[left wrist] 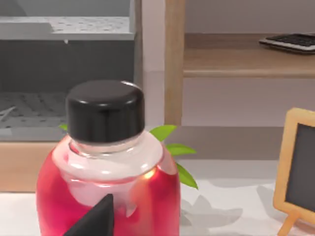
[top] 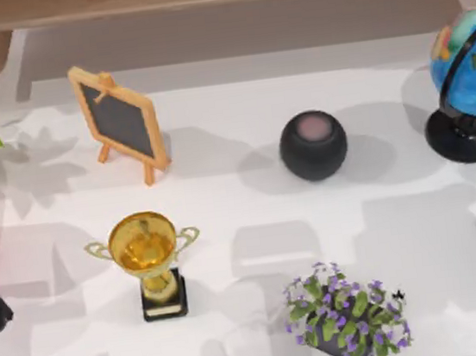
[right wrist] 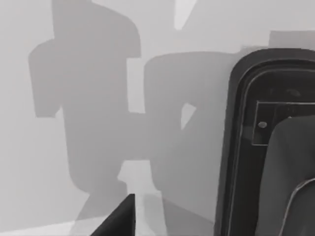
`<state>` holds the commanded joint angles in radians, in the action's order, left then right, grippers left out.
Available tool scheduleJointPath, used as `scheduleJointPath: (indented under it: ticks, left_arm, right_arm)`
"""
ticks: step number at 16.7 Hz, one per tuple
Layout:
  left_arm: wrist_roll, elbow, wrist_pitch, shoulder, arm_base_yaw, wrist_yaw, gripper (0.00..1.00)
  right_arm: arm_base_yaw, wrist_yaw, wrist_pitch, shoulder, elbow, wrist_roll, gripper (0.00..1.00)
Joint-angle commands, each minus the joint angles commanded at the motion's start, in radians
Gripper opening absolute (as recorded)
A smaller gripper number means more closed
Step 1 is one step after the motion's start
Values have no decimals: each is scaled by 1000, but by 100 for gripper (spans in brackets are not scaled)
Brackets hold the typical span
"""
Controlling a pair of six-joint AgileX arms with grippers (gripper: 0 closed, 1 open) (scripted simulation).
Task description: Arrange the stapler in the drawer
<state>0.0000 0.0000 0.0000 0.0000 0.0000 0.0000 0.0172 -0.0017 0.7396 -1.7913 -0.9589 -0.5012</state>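
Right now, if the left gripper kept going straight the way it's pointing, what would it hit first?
Most likely the red bottle with the black cap, standing close ahead of the left gripper; depth is hard to judge.

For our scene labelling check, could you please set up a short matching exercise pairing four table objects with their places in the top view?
Things:
1. chalkboard easel
2. trophy
3. globe
4. flower pot

Places:
A. far right edge
B. near edge, right of centre
C. back left
D. front left, in front of the easel

Pairs: 1-C, 2-D, 3-A, 4-B
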Motion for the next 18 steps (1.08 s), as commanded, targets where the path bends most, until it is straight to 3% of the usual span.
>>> scheduleJointPath:
  ticks: [9, 18]
  left_arm:
    - [0, 0, 0, 0, 0, 0, 100]
    - [0, 0, 0, 0, 0, 0, 100]
  right_arm:
    - [0, 0, 0, 0, 0, 0, 2]
    - [0, 0, 0, 1, -1, 1, 0]
